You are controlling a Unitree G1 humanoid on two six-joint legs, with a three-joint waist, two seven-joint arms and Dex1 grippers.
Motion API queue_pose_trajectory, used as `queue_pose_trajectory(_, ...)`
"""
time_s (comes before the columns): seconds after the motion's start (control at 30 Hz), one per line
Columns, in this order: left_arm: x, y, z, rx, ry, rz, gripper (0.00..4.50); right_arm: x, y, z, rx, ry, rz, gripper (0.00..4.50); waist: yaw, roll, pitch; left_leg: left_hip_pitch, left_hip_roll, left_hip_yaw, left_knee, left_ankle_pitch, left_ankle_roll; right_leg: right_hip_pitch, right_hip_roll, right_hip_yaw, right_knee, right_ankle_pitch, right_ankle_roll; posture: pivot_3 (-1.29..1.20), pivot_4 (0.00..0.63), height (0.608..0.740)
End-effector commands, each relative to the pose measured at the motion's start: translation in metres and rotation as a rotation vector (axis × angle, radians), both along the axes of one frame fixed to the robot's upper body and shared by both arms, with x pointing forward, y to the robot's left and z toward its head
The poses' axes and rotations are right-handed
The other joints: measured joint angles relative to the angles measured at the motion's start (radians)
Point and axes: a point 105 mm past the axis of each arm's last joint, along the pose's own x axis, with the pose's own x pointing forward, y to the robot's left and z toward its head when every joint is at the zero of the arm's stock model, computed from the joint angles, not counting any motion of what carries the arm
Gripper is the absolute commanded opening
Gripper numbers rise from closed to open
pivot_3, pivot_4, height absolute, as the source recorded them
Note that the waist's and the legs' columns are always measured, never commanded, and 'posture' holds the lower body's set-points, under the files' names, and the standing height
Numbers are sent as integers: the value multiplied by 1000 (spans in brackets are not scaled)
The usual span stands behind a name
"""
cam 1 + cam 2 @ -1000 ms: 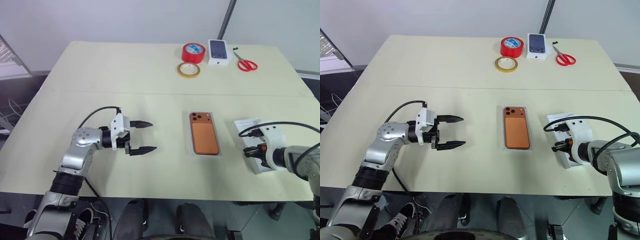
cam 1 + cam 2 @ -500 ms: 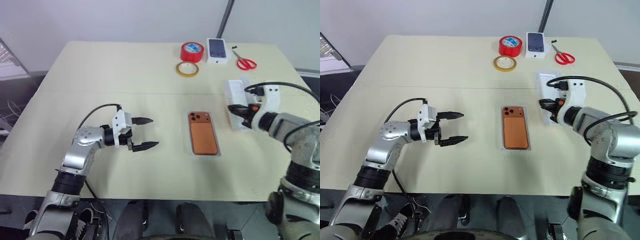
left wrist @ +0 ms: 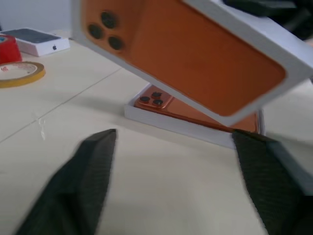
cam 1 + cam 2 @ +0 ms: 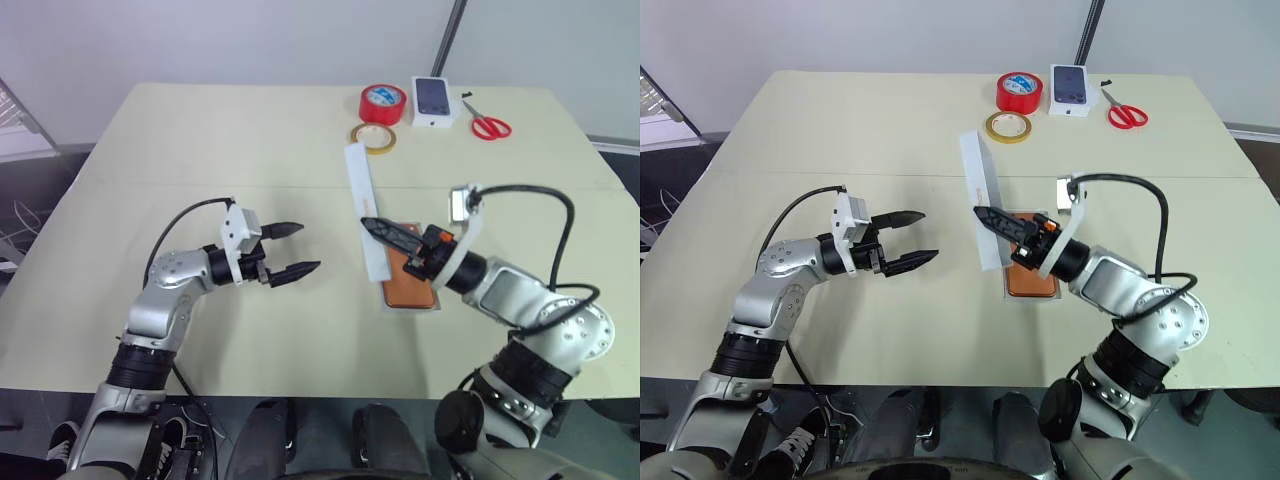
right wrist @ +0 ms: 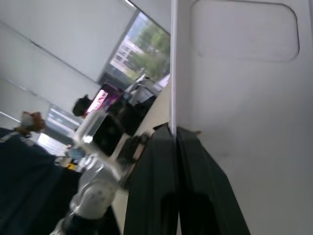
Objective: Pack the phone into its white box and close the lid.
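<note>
Gripping the lid [image 4: 362, 206] on edge, the right gripper [image 4: 372, 227] held it tilted over the phone [image 4: 408, 287]. The left gripper [image 4: 297, 250] hovered open nearby, holding nothing.

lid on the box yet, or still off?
Off. The right gripper holds the lid on edge, above the white box; the phone lies uncovered.

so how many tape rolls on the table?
2. The red tape roll stands at the far side of the table beside the small white phone box; the yellow tape roll lies flat just in front of it. None looks hidden.
</note>
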Motion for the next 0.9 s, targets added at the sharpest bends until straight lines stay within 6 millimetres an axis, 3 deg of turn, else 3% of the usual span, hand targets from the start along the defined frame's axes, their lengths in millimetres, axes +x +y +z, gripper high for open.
queue_pose_trajectory(0.03,-1,2,19,-71,-54,19,2227,-20,9,-3,33,13,96,0,-1,0,0,0,0,0,0,0,0,0,0,0,0,0,0,0,150,728)
queue_pose_trajectory(0.13,-2,1,20,-77,-60,20,712,-24,8,-8,49,81,96,0,-4,0,0,0,0,0,0,0,0,0,0,0,0,0,0,0,150,728)
queue_pose_trajectory(0.2,-2,-1,19,-82,-58,19,63,-27,9,-11,63,143,101,0,-1,0,0,0,0,0,0,0,0,0,0,0,0,0,0,0,150,728)
queue_pose_trajectory(0.27,-2,-6,17,-79,-65,29,63,-29,11,-17,32,189,107,0,0,0,0,0,0,0,0,0,0,1,0,0,-1,0,0,0,150,728)
queue_pose_trajectory(0.5,-1,-48,-12,-64,-12,-8,63,16,-1,-41,-21,349,-78,0,4,0,0,0,1,1,1,0,1,2,2,0,-1,0,0,0,150,728)
queue_pose_trajectory(0.67,2,-74,-17,-97,11,-27,63,33,-18,-29,24,317,-160,0,5,-1,0,0,1,0,2,0,1,2,3,0,-1,0,0,0,150,728)
queue_pose_trajectory(0.8,4,-86,-22,-105,38,-37,63,28,-26,-32,20,313,-162,0,7,-1,0,0,1,0,2,0,1,2,3,0,-1,0,0,0,150,728)
queue_pose_trajectory(0.9,6,-91,-23,-116,38,-42,0,25,-34,-38,-15,315,-187,896,7,-1,0,0,1,0,2,0,1,3,3,0,-2,0,0,0,150,728)
